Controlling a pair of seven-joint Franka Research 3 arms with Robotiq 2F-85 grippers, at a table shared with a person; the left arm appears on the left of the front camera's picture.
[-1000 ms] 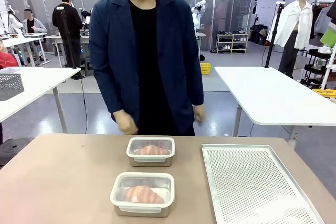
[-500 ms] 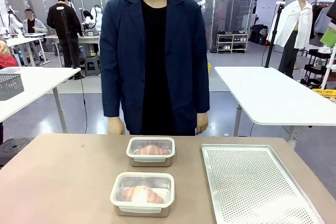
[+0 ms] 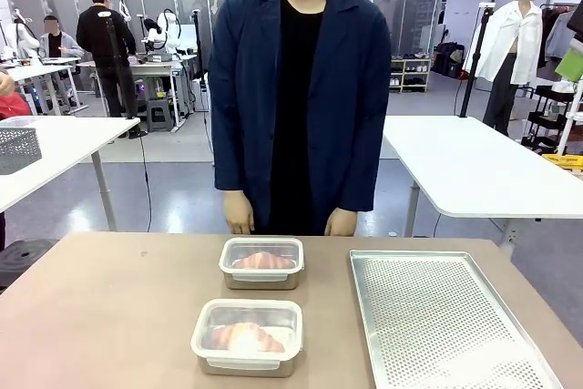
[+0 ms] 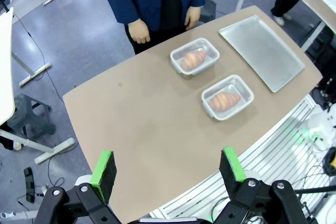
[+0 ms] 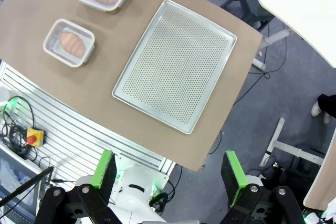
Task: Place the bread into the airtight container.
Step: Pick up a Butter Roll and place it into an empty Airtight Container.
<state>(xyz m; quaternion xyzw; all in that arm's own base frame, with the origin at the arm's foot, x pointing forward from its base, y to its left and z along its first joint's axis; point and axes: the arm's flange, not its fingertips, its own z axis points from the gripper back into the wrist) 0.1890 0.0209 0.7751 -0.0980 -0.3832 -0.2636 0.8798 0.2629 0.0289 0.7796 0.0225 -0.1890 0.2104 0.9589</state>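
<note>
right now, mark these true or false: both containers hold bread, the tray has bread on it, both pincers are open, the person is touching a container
1. Both containers hold bread: true. The near container and the far container each hold a piece.
2. The tray has bread on it: false. The perforated tray is bare.
3. Both pincers are open: true. The left pincer and right pincer stand wide, holding nothing.
4. The person is touching a container: false. The person's hands hang at the table's far edge, apart from both.
</note>
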